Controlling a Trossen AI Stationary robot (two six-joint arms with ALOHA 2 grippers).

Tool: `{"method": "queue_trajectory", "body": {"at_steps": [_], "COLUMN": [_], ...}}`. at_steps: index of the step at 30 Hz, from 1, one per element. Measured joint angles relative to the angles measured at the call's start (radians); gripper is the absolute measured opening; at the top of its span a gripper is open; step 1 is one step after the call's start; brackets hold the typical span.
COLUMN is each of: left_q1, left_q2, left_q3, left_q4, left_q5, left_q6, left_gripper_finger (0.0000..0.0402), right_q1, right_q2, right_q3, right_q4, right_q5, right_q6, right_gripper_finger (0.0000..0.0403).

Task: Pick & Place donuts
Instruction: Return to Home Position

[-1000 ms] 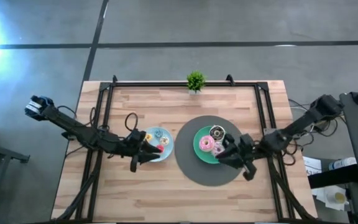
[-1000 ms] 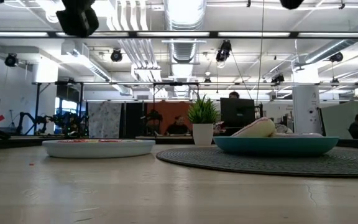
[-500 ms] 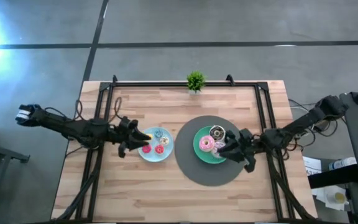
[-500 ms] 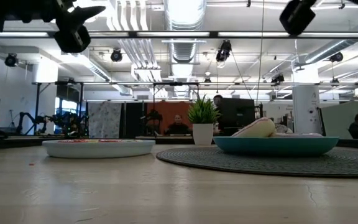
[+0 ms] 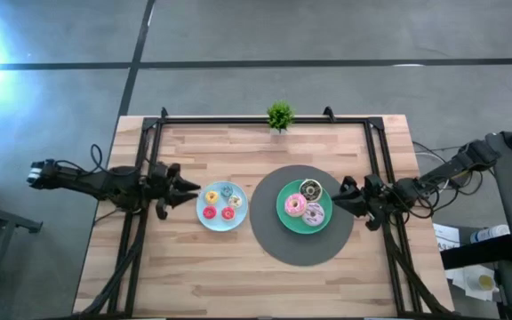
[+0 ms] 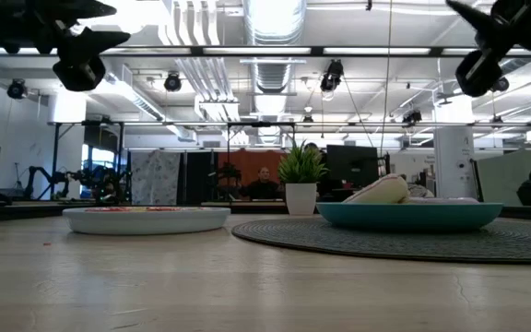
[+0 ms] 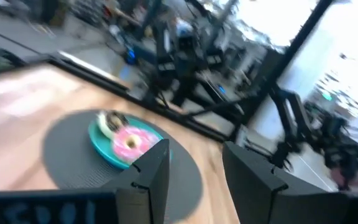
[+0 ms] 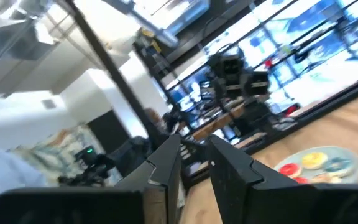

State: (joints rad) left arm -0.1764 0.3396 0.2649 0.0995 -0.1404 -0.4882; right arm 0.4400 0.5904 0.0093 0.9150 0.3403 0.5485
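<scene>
In the high view a light-blue plate holds several small donuts, among them a yellow one, a teal one and a red one. A green plate rests on a round grey mat and carries a chocolate donut, a pink donut and a lilac sprinkled donut. My left gripper hovers open just left of the blue plate. My right gripper hovers at the green plate's right rim, its fingers a narrow gap apart and holding nothing.
A small potted plant stands at the middle of the table's far edge. A black rail frame runs along the far, left and right sides. Bare wood lies along the near side. People sit in the room behind, in the low view.
My left gripper has drawn back from over the blue plate toward the table's left edge and a little toward the far edge. My right gripper has pulled off the green plate toward the table's right edge. The donuts and plates have stayed in place.
</scene>
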Motion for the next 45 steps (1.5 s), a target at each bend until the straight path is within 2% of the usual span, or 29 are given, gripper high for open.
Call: {"method": "queue_trajectory", "body": {"at_steps": [2, 10, 14, 18, 25, 31, 45], "left_q1": [0.0, 0.0, 0.001, 0.001, 0.005, 0.006, 0.006], "left_q2": [-0.038, -0.189, -0.273, -0.339, -0.336, -0.336, -0.326], "left_q3": [-0.012, -0.06, -0.111, -0.172, -0.255, -0.256, -0.254], "left_q4": [-0.032, -0.178, -0.16, -0.104, -0.052, -0.053, -0.053], "left_q5": [-0.032, -0.074, -0.158, -0.143, -0.075, -0.087, -0.11], "left_q6": [0.002, -0.022, -0.026, -0.024, -0.037, 0.046, 0.017], "left_gripper_finger": [0.0123, 0.0123, 0.0123, 0.0123, 0.0123, 0.0123, 0.0123], "right_q1": [0.0, 0.0, 0.0, 0.0, 0.0, 0.0, 0.0], "right_q2": [-0.027, -0.081, -0.077, -0.077, -0.078, -0.078, -0.078], "right_q3": [0.0, 0.0, 0.0, 0.0, 0.0, 0.0, 0.0], "right_q4": [-0.054, -0.204, -0.296, -0.346, -0.438, -0.528, -0.562], "right_q5": [0.027, 0.029, 0.029, 0.029, 0.029, 0.029, 0.027], "right_q6": [-0.027, -0.055, -0.035, -0.025, -0.032, -0.032, -0.032], "right_gripper_finger": [0.0075, 0.0069, 0.007, 0.0075, 0.0079, 0.0071, 0.0079]}}
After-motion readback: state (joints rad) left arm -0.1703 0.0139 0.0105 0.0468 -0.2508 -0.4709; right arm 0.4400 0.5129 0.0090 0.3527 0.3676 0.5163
